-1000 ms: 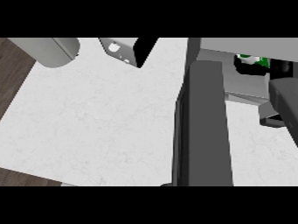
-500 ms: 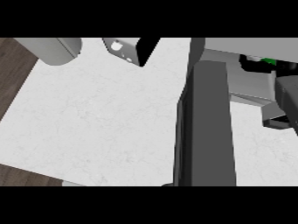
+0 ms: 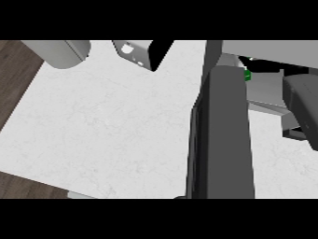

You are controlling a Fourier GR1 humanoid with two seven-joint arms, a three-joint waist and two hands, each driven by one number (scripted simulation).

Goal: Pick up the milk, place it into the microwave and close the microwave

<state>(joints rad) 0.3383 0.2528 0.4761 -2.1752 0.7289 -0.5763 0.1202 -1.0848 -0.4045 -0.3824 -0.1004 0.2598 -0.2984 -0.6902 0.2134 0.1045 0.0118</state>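
Milk carton (image 3: pixel 246 74) shows only as a small green patch w/ a black shape just above it, far right, just past the far end of the door and inside the open-fronted pale grey microwave (image 3: pixel 263 97); rest of it is hidden. Right hand (image 3: pixel 310 101) is a dark charcoal rounded shape at the right edge, slanting from the microwave's mouth down toward the near right; open or closed can't be told from this angle; a small black block sits just beside its left side. The milk carton lies to the far left of that hand; whether it's held can't be told. Left hand (image 3: pixel 160 52) can't be made out for sure; there's a black wedge at the far edge, next to a pale plate w/ round holes, but whether that is the hand can't be told, nor can the hand's state. Long dark grey matt microwave door (image 3: pixel 223 140) stands open, seen edge-on, running near to far btwn counter and microwave. White marbled stone counter (image 3: pixel 99 126) is flat w/ faint veins; brown wood-plank floor (image 3: pixel 3 70) at left; smooth light grey cylinder (image 3: pixel 58 51) at far left.
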